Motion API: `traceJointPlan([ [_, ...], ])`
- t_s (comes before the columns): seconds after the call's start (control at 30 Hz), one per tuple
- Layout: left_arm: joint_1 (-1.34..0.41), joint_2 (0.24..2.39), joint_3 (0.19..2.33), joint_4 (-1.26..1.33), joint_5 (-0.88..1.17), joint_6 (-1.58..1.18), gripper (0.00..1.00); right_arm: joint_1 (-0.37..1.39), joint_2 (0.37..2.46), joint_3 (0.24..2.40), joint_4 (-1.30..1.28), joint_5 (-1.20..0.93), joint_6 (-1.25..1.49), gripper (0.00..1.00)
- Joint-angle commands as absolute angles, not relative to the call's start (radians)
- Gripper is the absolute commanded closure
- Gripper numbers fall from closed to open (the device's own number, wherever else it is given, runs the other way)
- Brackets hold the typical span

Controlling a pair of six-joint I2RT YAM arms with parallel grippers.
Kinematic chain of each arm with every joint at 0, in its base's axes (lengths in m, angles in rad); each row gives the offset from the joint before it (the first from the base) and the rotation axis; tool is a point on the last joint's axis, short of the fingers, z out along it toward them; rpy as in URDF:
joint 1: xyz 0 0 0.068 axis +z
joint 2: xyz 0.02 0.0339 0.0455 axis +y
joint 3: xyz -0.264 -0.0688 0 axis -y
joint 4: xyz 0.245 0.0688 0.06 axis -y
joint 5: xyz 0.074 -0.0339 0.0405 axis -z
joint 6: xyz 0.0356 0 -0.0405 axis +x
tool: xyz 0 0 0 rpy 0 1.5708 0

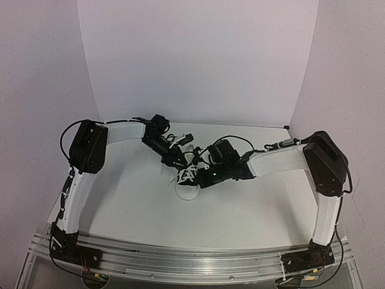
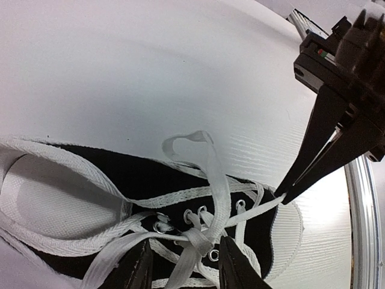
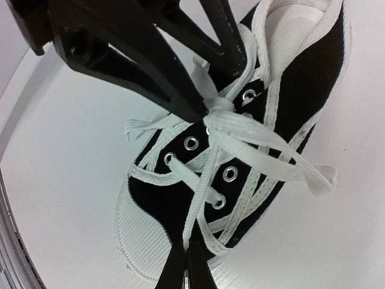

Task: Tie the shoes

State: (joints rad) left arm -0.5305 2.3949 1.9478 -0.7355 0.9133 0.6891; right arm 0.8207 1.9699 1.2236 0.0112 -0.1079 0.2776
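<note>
One sneaker (image 3: 153,201): left gripper (image 2: 186,268) parted astride its knot (image 2: 198,238), right gripper (image 3: 186,266) clamped on a lace (image 3: 195,221)

The top external view looks down from above and behind the arm bases toward the far edge of the table (image 1: 132,211), distant enough to hold both arms whole. The left wrist view hangs close over the sneaker (image 2: 138,176), with the table's near edge at its right. The right wrist view, equally close, has that edge at its lower left. Both wrist views share the laces (image 3: 240,127). Each also shows the other arm's gripper: the right gripper (image 2: 283,195) and the left gripper (image 3: 219,90).
</note>
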Motion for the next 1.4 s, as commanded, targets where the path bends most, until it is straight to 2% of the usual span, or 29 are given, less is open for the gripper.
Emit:
traceJointPlan([
  [0.0,-0.512,2.358,1.996,-0.758,0.906,0.709,0.62,0.83,1.923,1.197,0.002,-0.193,0.302,1.0],
  [0.3,-0.462,2.322,2.023,-0.803,0.962,0.695,0.56,0.83,1.904,1.135,0.003,-0.231,0.326,0.99],
  [0.43,-0.457,2.308,2.013,-0.795,0.961,0.676,0.52,0.83,1.915,1.171,0.003,-0.239,0.32,0.89],
  [0.47,-0.453,2.308,2.013,-0.792,0.965,0.663,0.52,0.828,1.917,1.177,0.003,-0.247,0.32,0.84],
  [0.53,-0.441,2.305,2.02,-0.792,0.993,0.64,0.5,0.82,1.91,1.179,0.003,-0.265,0.335,0.63],
  [0.77,-0.407,2.248,1.954,-0.733,1.006,0.665,0.42,0.753,1.767,1.116,0.028,-0.302,0.276,0.11],
  [0.93,-0.38,2.277,1.933,-0.763,0.997,0.913,0.36,0.651,1.737,1.125,0.034,-0.379,0.144,0.11],
  [1.17,-0.405,2.359,1.98,-0.801,0.949,1.182,0.38,0.6,1.923,1.263,0.039,-0.502,-0.115,0.16],
  [1.37,-0.433,2.379,1.934,-0.853,0.911,1.318,0.39,0.593,2.059,1.329,0.042,-0.506,-0.181,0.3],
])
